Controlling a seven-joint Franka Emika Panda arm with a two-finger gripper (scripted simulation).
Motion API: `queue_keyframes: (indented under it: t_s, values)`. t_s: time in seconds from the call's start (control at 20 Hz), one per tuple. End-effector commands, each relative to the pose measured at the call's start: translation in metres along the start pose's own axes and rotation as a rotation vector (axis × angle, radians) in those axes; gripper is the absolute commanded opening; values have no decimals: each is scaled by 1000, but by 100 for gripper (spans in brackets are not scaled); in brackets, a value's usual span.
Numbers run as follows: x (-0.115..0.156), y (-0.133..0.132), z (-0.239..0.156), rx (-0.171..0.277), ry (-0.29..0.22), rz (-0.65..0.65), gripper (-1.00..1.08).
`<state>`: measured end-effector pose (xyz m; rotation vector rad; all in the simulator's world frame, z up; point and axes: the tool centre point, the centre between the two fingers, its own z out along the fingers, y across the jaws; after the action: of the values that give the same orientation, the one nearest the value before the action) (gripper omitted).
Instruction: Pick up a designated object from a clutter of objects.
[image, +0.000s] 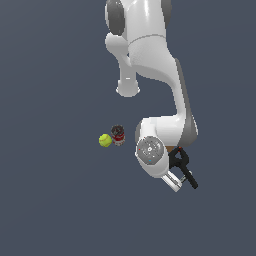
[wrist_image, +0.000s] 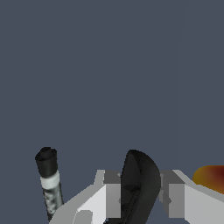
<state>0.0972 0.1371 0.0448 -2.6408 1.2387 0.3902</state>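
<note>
Claw (wrist_image: 139, 197) flanked close by marker (wrist_image: 50, 181) one side, orange-red fruit (wrist_image: 211, 177) other; tennis ball (image: 105, 140) and can (image: 118, 135) well apart, surface (image: 50, 200) elsewhere open.

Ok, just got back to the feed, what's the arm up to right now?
The Panda arm has its end effector around the black spring clamp, with one finger on each side of the clamp's body in the wrist view; whether it is squeezing yet is hard to tell. In the exterior view the clamp sits right beside the wrist. The marker pen and an orange-red fruit lie close by, while the tennis ball and can sit apart.
</note>
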Motion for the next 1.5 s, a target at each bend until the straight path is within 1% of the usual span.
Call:
queue_keyframes:
  t_s: [0.0, 0.25, 0.55, 1.45]
  values:
    - [-7, 6, -7, -4, -3, -3, -100]
    - [-22, 20, -34, -4, -3, -3, -100]
    - [-45, 42, -75, -4, -3, -2, -100]
    - [-122, 114, -216, -4, -4, -1, -100]
